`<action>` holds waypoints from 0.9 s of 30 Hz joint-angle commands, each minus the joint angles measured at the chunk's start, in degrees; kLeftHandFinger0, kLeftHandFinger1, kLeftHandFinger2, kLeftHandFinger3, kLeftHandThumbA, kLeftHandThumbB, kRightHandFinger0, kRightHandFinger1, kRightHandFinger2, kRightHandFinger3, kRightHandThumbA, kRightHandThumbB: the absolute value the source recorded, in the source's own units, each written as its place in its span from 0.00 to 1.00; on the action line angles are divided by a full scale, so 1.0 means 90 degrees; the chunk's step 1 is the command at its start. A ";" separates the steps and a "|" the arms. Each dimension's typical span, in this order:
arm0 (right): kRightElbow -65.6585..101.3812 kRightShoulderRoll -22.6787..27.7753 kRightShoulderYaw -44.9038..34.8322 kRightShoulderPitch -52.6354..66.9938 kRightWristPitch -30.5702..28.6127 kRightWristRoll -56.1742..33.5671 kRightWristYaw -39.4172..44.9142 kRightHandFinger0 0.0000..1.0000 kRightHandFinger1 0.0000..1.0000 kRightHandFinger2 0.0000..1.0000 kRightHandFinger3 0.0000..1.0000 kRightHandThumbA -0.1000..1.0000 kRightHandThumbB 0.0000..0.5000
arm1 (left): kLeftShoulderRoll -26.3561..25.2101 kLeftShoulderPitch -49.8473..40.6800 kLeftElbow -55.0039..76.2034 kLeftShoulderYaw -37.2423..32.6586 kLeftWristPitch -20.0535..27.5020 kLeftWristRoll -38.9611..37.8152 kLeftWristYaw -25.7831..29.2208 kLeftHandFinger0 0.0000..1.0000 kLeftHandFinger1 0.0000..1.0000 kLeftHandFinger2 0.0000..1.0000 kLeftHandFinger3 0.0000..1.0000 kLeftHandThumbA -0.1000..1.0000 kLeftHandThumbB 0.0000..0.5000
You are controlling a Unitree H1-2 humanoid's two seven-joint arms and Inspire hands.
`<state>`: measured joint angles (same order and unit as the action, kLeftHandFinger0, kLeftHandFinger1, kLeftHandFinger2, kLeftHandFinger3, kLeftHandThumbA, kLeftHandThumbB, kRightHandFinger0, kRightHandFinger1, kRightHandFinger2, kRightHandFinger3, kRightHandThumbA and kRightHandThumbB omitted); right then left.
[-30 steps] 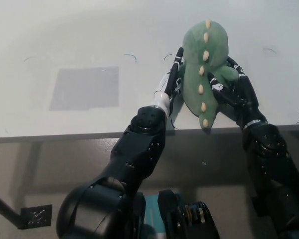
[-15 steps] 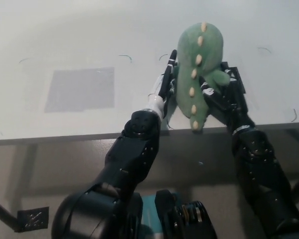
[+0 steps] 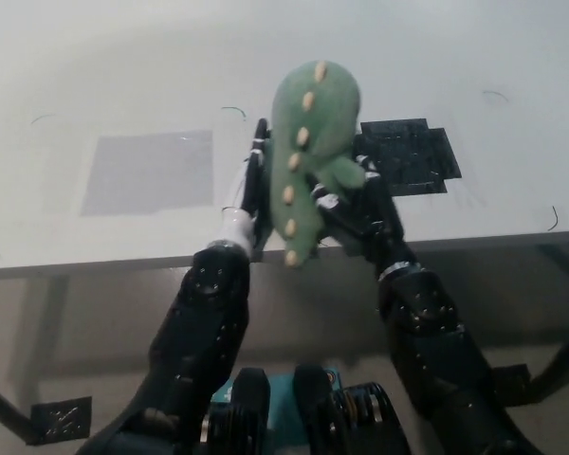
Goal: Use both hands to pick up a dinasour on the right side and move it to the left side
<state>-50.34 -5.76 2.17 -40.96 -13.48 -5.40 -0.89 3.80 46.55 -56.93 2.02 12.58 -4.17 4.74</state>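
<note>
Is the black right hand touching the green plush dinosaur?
Touching. The head view shows the right hand pressed against the green plush dinosaur, with no gap visible.

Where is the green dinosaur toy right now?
In the head view the dinosaur sits mid-picture, clamped between the left hand and right hand, near the table's front edge, between the grey patch and the black mat.

place: robot test lab or workshop | evidence: plain white table (image 3: 95, 66) with a grey square patch (image 3: 149, 172) and a black square patch (image 3: 408, 154) as placement zones | small pen marks on the top | bare grey floor (image 3: 66, 332) below
</note>
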 commanded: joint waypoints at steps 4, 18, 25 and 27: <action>0.0006 -0.0519 0.0650 -0.0046 0.0122 0.0476 0.0343 1.00 1.00 1.00 1.00 1.00 0.00 | 0.0045 -0.0700 0.0651 -0.0191 -0.0019 0.0265 0.0020 1.00 1.00 1.00 1.00 1.00 0.54; 0.0281 -0.0839 0.1178 -0.0064 0.0287 0.0638 0.0349 1.00 1.00 1.00 1.00 1.00 0.00 | -0.0316 -0.1590 0.2154 -0.0138 -0.0079 0.0254 0.0072 1.00 1.00 1.00 1.00 1.00 0.56; 0.0114 -0.1033 0.1421 -0.0470 0.0633 0.0877 0.0139 1.00 1.00 1.00 1.00 1.00 0.00 | -0.0443 -0.1697 0.2550 0.0193 -0.0270 -0.0017 0.0070 1.00 1.00 1.00 1.00 1.00 0.52; -0.0018 -0.1097 0.1457 -0.0591 0.0669 0.0956 0.0097 1.00 1.00 1.00 1.00 1.00 0.00 | -0.0507 -0.1663 0.2516 0.0278 -0.0299 -0.0099 0.0035 1.00 1.00 1.00 1.00 1.00 0.54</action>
<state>-49.12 -10.60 12.46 -41.65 -10.19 -0.22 -1.93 -0.79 30.91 -34.94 4.17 12.88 -3.86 6.38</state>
